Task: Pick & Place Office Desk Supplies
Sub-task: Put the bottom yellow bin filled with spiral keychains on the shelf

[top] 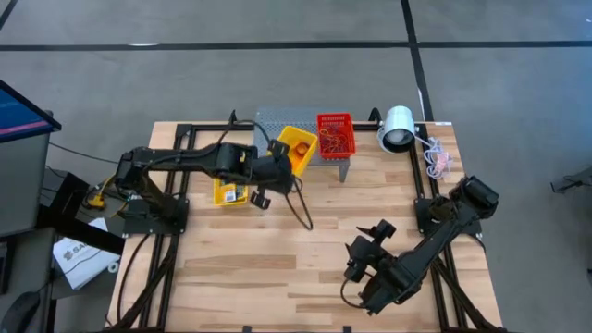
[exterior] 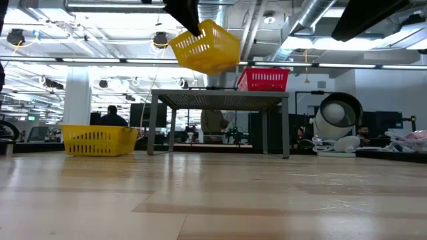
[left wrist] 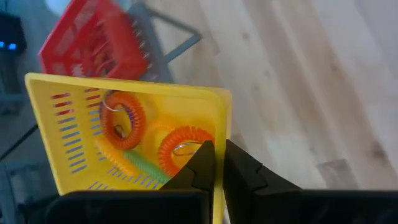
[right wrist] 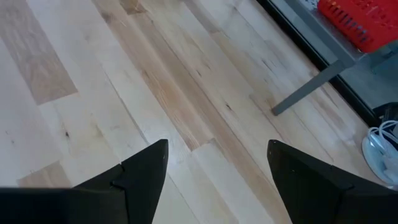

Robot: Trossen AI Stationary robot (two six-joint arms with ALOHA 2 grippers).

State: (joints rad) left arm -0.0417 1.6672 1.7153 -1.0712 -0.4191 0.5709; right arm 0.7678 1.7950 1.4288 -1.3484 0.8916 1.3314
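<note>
Yellow basket (left wrist: 134, 140), holding orange coiled loops (left wrist: 124, 119), lifted clear of counter (top: 277, 277), tilted, long axis slanting toward grey stand (top: 277, 120). Rim pinched by left pincer (left wrist: 219, 168), clamped shut on the wall. Step judged: carrying basket to stand, beside red basket (top: 336, 133). Next: level, lower, release. Right pincer (right wrist: 217, 168) wide, empty, well apart.

We see two dark, jointed arms, the left arm (top: 185, 159) and the right arm (top: 435, 242), with black pointed fingers (right wrist: 146, 171).
</note>
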